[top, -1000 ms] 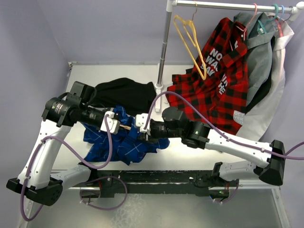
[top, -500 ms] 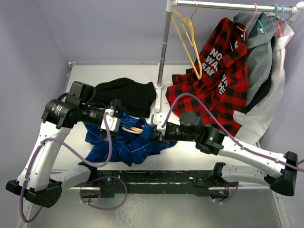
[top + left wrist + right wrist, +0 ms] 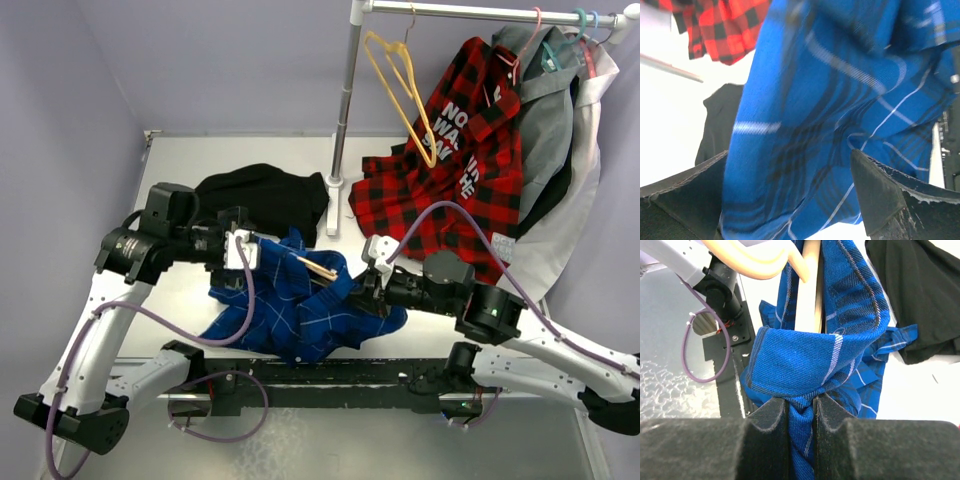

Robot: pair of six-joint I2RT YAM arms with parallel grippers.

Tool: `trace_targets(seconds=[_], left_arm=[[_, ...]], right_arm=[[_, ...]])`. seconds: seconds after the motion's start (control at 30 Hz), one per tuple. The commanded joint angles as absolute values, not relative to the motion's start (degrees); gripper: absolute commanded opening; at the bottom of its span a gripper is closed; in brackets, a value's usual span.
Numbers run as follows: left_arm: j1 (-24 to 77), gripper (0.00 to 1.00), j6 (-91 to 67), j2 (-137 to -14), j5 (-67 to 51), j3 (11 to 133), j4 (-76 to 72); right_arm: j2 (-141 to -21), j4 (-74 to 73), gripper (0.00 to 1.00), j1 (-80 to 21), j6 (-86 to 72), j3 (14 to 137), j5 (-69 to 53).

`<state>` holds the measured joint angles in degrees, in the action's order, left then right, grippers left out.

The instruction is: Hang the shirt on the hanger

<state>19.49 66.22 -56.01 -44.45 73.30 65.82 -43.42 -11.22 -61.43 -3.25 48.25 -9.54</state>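
Tabletop (image 3: 240, 150) white, walls (image 3: 230, 60) lilac, shirt (image 3: 300, 310) bunched near front edge

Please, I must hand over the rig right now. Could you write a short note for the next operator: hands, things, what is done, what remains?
Left hand: fingers apart and shirt cloth fills the gap. It grips nothing.
Right hand: shut on a fold of the shirt.
Hanger: between the two hands, mostly wrapped in the shirt, with one tan end showing.
Done: the shirt is bunched around the hanger. Its lower part seems to rest on the table.
Left: spread the shoulders over both hanger arms.
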Motion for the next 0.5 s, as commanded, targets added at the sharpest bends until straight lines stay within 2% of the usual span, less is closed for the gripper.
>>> trace_targets(seconds=[0.0,0.17,0.33,0.4,0.47], left_arm=[[16.15,1.00,61.12,-56.17,-37.85,71.54,55.36],[10.39,1.00,60.16,-58.14,-38.03,70.38,52.07],[7.47,1.00,66.78,-62.11,-41.54,69.34,59.54],[6.77,0.91,69.97,-63.41,-43.96,69.21,63.13],[6.60,0.75,71.60,-64.54,-45.47,69.17,65.68]], right_arm=[[-40.64,-13.53,0.00,-61.30,-6.42,51.58,-7.94],[-38.86,-16.61,0.00,-61.31,-6.68,52.91,-8.02],[-36.37,-17.90,0.00,-61.25,-6.92,54.36,-7.16],[-35.58,-18.33,0.00,-61.22,-6.90,55.06,-6.74],[-35.14,-18.89,0.00,-61.30,-6.94,55.84,-6.39]])
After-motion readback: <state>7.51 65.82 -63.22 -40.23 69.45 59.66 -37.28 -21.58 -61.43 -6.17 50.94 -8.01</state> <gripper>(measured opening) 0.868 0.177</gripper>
